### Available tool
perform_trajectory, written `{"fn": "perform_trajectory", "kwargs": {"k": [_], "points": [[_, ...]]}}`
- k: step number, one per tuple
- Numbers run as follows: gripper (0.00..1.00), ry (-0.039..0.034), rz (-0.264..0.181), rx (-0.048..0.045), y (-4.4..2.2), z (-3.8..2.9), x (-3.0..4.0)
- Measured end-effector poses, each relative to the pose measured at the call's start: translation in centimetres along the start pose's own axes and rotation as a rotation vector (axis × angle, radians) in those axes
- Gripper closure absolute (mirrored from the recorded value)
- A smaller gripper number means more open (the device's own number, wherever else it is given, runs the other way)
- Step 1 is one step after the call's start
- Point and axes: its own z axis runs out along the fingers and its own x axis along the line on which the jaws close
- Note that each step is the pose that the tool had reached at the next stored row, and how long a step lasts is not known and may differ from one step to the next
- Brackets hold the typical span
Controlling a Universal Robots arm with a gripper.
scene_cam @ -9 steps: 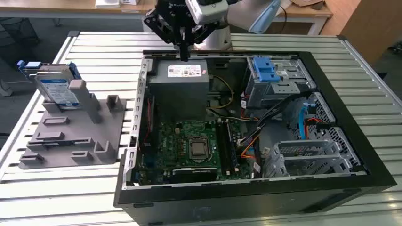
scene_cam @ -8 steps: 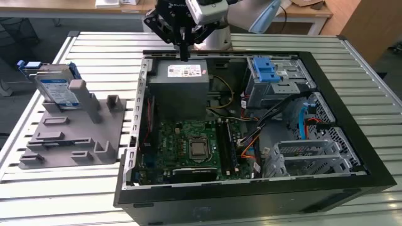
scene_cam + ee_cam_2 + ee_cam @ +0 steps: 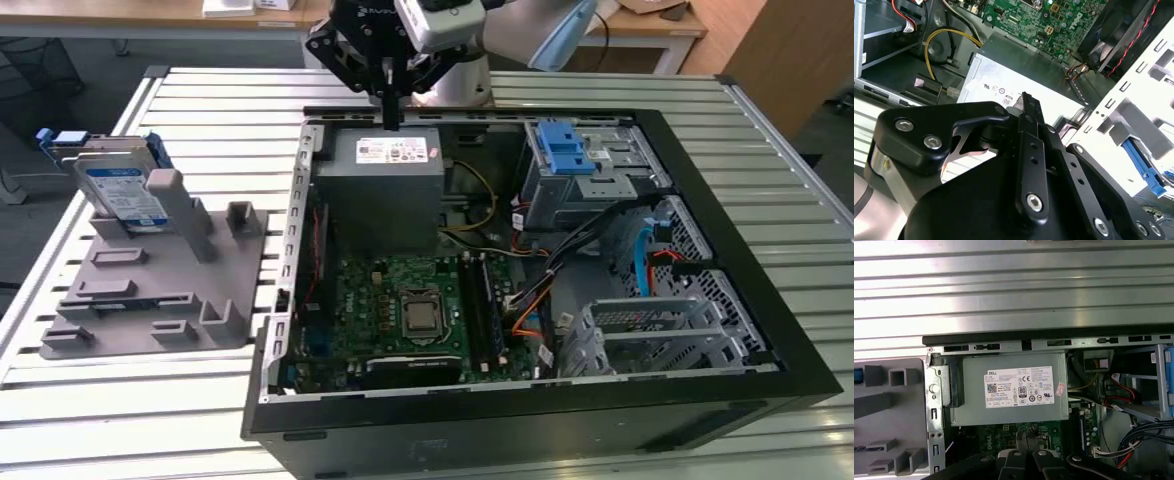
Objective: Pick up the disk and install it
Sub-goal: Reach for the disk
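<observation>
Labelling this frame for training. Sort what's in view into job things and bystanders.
Job: disk, standing in the grey holder; gripper, jaws shut, by the power supply; case; drive cage, probably.
Lying about: power supply; motherboard; cables; table.

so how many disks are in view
1 for sure: the disk stands tilted in the grey holder at the exterior view's left, outside the case. A second may hide behind it.

Silver, blue-railed disk (image 3: 118, 190) on edge in grey holder (image 3: 140, 292)
</observation>
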Motion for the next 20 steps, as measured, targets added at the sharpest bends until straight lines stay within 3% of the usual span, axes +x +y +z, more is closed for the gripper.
{"fn": "perform_trajectory", "kwargs": {"k": [20], "points": [[0.89,0.0011,0.0,0.0001,-0.09,0.06,1.14]]}}
